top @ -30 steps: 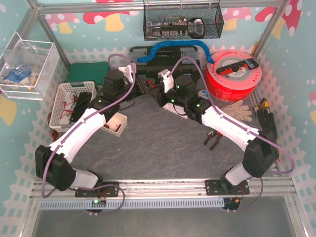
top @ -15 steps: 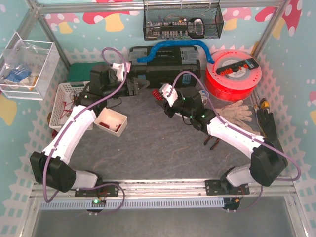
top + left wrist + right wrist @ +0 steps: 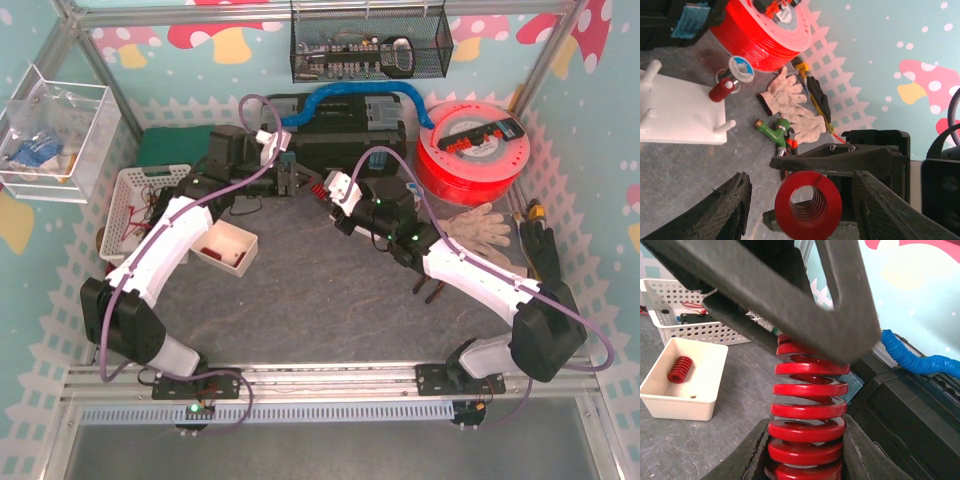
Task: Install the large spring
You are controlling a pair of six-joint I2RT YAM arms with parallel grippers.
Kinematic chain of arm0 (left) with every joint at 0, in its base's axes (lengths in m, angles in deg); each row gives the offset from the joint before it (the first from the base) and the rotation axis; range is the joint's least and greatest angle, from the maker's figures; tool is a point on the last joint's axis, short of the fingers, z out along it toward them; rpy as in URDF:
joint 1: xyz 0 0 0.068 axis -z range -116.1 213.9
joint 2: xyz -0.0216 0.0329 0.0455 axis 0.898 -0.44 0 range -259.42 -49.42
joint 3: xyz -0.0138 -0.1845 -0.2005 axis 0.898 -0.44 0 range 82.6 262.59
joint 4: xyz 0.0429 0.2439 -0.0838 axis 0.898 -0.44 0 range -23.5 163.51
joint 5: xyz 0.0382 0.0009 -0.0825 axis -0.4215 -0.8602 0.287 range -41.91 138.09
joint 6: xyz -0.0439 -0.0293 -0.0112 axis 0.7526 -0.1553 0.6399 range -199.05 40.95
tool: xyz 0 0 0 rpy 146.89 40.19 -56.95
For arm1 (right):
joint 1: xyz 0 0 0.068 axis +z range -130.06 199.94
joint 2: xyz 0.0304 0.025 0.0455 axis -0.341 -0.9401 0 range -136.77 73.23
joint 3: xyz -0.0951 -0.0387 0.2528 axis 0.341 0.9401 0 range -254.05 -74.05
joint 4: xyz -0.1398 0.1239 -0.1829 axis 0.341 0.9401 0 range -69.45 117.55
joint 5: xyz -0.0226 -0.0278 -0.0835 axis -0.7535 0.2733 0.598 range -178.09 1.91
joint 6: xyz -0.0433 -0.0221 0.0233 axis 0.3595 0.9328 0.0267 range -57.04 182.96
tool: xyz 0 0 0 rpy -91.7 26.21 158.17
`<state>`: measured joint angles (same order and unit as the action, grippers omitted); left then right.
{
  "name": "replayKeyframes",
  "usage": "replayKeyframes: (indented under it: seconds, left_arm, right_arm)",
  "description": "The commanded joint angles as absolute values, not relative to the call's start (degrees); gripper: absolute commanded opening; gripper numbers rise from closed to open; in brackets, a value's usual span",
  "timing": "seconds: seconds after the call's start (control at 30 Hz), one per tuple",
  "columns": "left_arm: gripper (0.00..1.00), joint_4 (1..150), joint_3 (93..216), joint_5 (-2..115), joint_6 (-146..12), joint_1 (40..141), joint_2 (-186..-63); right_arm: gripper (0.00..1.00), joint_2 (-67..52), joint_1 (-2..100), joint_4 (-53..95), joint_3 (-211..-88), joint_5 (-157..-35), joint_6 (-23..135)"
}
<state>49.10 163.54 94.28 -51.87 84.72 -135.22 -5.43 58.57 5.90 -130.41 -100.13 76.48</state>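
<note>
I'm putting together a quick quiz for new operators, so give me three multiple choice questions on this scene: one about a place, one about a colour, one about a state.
1. In the right wrist view, where is the small spring? A in the white bin; B on a plate; C in a drawer.
2. What colour is the hose on the tool case? A yellow; B blue; C white.
3. What is the right gripper doing? A open; B shut on the large spring; C out of view.

Answers: A, it lies inside the bin's walls; B, the ribbed hose is plainly blue; B, both fingers press against the coils.
</note>
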Motion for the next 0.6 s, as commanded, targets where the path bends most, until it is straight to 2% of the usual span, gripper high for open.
replayKeyframes:
  seconds: [0.0,0.13,0.27,0.3,0.43,0.47,0.57]
  left_arm:
    - [0.57,48.13,166.59,96.76,-52.0,86.12,-137.38]
    - [0.55,48.12,166.99,97.38,-51.98,86.74,-138.26]
    - [0.45,48.16,167.27,97.94,-52.1,86.75,-138.64]
    - [0.4,48.14,167.48,98.06,-52.28,86.79,-138.67]
    - [0.08,48.13,168.43,96.99,-52.79,86.75,-138.58]
    - [0.02,48.14,168.79,96.39,-52.99,86.66,-138.58]
    - [0.0,48.13,169.98,93.04,-53.69,86.66,-138.67]
  right_arm:
    - [0.0,-3.68,58.7,2.37,-130.36,-100.25,78.1]
    - [0.0,-3.76,58.78,2.79,-130.39,-100.3,78.34]
    - [0.0,-3.86,58.78,2.86,-130.24,-100.14,78.15]
    - [0.0,-3.92,58.83,2.98,-130.19,-100.1,78.11]
    - [0.0,-4.36,58.78,4.12,-129.96,-99.95,77.89]
    - [0.05,-4.47,58.83,4.8,-129.95,-99.56,77.5]
    - [0.37,-3.91,58.78,7.53,-129.16,-97.84,75.15]
